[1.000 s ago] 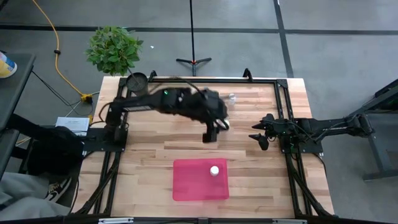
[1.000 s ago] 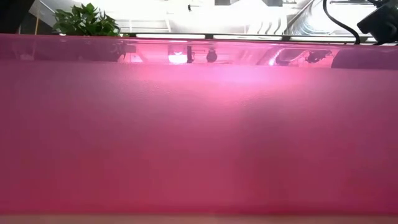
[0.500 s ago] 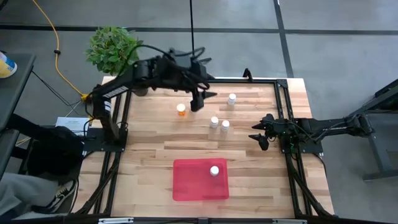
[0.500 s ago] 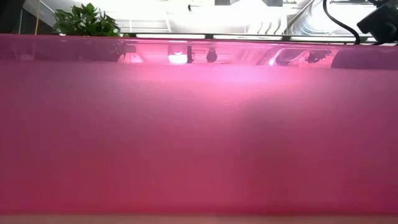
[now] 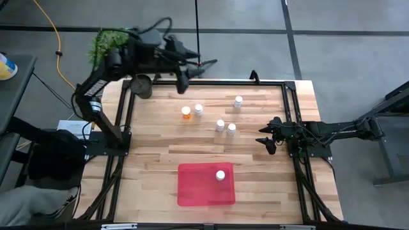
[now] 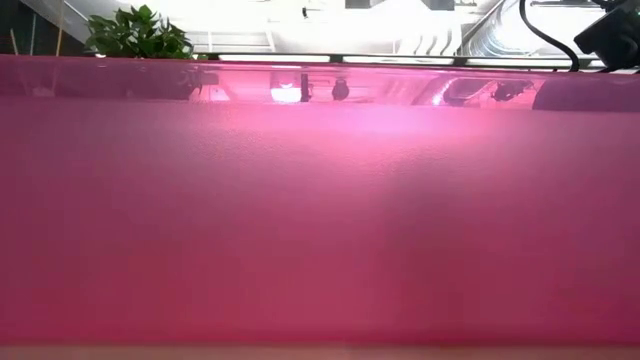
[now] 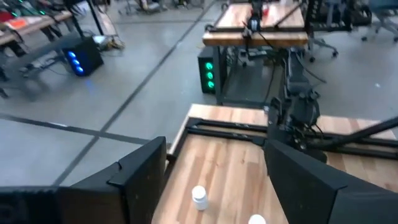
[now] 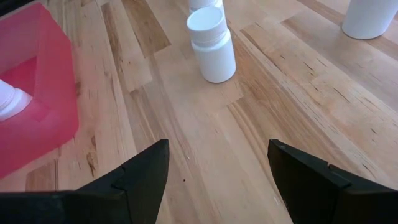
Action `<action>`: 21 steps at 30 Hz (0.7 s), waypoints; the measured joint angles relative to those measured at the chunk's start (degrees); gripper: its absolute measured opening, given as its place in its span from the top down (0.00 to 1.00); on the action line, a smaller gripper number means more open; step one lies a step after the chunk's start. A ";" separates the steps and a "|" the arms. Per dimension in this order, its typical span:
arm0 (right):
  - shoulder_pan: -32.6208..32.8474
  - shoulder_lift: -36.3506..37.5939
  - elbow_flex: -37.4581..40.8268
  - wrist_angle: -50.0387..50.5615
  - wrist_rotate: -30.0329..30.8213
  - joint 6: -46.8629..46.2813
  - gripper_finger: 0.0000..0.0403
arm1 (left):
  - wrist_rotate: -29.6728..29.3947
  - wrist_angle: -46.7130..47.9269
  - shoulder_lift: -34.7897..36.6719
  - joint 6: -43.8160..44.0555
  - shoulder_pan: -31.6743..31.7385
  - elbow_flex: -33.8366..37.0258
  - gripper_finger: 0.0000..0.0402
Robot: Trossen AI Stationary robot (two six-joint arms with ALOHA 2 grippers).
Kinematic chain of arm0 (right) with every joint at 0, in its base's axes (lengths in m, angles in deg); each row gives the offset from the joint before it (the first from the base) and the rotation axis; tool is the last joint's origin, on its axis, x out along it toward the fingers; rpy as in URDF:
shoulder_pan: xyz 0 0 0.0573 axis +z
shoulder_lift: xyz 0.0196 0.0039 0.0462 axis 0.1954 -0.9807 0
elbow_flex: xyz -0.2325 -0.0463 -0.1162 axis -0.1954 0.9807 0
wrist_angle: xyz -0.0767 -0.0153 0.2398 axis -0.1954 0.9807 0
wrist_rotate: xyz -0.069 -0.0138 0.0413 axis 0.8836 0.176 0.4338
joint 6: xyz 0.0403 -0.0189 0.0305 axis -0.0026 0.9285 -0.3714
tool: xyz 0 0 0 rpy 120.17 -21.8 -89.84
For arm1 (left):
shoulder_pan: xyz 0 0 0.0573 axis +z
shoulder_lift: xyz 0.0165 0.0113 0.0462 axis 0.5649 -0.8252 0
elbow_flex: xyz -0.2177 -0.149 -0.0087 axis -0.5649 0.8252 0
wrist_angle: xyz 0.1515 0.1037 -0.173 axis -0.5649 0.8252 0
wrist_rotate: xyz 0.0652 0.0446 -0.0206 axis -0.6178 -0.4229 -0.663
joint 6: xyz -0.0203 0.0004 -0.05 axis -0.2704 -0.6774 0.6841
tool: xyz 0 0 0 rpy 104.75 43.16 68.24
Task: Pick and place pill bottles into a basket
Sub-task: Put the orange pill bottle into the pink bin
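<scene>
Left arm raised over the table's far left edge, fingers spread and empty.

Half a second ago the left gripper (image 5: 181,76) was lower, beside the amber bottle (image 5: 186,112). Four white bottles (image 5: 220,124) stand mid-table; one bottle (image 5: 220,174) sits in the red basket (image 5: 192,188). The right gripper (image 5: 265,142), fingers apart, waits at the right.

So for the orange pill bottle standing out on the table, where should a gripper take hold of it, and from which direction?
The orange pill bottle stands upright, cap up, with a white bottle close on one side. Coming straight down from above and closing across the round body just under the cap looks best, with the fingers set so neither enters the narrow gap to its neighbour. The right gripper, open, is nearest.
</scene>
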State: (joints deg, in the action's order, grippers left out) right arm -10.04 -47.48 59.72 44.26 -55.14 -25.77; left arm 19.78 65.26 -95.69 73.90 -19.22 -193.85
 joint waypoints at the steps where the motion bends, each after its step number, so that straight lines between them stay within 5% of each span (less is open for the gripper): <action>1: -0.02 0.00 0.00 0.00 0.00 0.01 0.35 | 0.00 0.05 0.76 -0.05 0.48 0.00 0.25; 21: -0.01 0.02 0.00 -0.48 0.68 -0.40 0.35 | 3.69 2.20 14.68 -4.10 12.37 1.06 0.26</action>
State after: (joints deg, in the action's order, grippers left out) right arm -10.05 -47.46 59.72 43.78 -54.46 -26.16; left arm 23.48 67.46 -81.01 69.80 -6.84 -192.79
